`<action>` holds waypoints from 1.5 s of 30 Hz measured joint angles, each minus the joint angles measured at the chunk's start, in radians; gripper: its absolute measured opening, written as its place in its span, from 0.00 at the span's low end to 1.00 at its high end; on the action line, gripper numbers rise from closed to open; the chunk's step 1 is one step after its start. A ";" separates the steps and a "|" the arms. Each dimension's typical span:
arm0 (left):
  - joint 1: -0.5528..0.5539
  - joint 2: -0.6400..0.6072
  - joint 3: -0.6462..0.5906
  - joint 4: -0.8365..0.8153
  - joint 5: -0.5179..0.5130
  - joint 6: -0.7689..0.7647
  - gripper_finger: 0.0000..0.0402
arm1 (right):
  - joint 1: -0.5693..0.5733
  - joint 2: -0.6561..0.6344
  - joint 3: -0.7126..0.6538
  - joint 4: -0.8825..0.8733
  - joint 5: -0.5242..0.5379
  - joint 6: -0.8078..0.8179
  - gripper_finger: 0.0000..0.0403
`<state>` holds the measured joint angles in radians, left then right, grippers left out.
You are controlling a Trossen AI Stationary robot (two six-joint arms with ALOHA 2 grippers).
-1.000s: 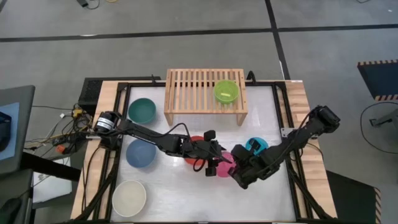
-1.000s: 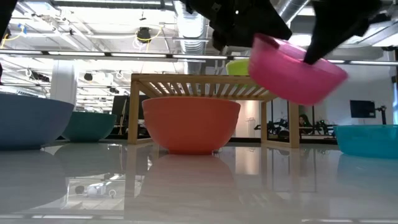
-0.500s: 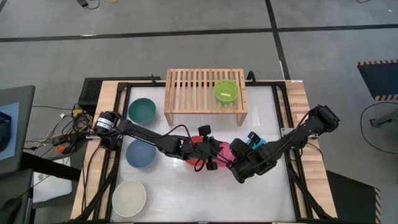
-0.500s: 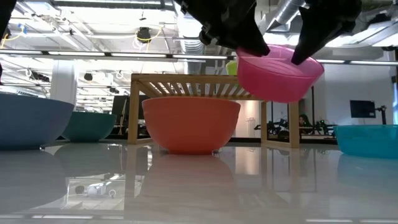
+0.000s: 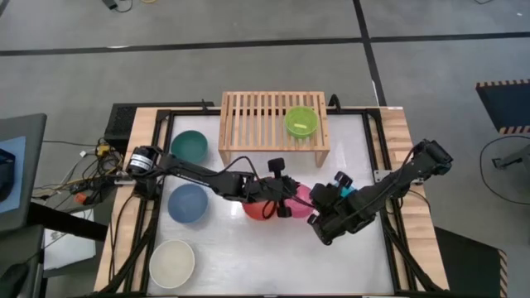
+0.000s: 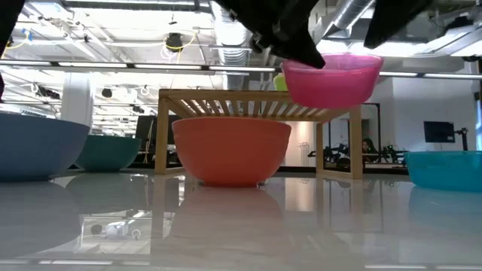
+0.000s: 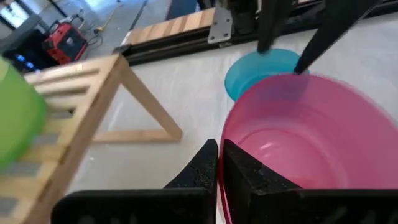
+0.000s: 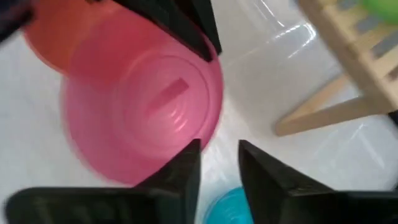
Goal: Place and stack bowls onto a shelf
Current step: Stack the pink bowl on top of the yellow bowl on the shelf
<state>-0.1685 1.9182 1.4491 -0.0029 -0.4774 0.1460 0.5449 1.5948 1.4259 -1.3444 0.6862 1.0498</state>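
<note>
A smooth cream white bowl (image 5: 172, 263) is seen nearest, then a slate blue bowl (image 5: 187, 203). At mid-table a glossy pink bowl (image 6: 331, 77) is clamped at its rim by the left gripper (image 5: 282, 199) and held level above the table, beside the red bowl (image 6: 231, 150); a second ago it was tilted and lower. The right gripper (image 5: 329, 209), fingers parted, has been drawn off the pink bowl's far side, over the cyan bowl (image 6: 446, 168). Farther back, a dark green bowl (image 5: 189, 146) is set beside the slatted light-wood shelf (image 5: 257, 116), on which a lime green bowl (image 5: 301, 121) sits
</note>
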 joint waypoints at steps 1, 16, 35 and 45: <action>0.003 0.000 0.012 -0.012 0.005 0.009 0.00 | 0.000 0.000 0.037 -0.036 0.010 0.000 0.39; 0.179 -0.034 0.319 -0.231 0.022 0.032 0.00 | 0.117 -0.125 0.135 -0.096 0.104 0.001 0.61; 0.564 0.026 0.492 -0.354 0.366 -0.244 0.00 | 0.190 0.034 -0.145 0.299 -0.017 0.076 0.61; 0.608 0.104 0.490 -0.333 0.500 -0.269 0.00 | 0.194 0.061 -0.143 0.387 -0.030 0.077 0.61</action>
<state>0.4397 2.0227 1.9388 -0.3361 0.0223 -0.1229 0.7391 1.6562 1.2825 -0.9570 0.6558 1.1267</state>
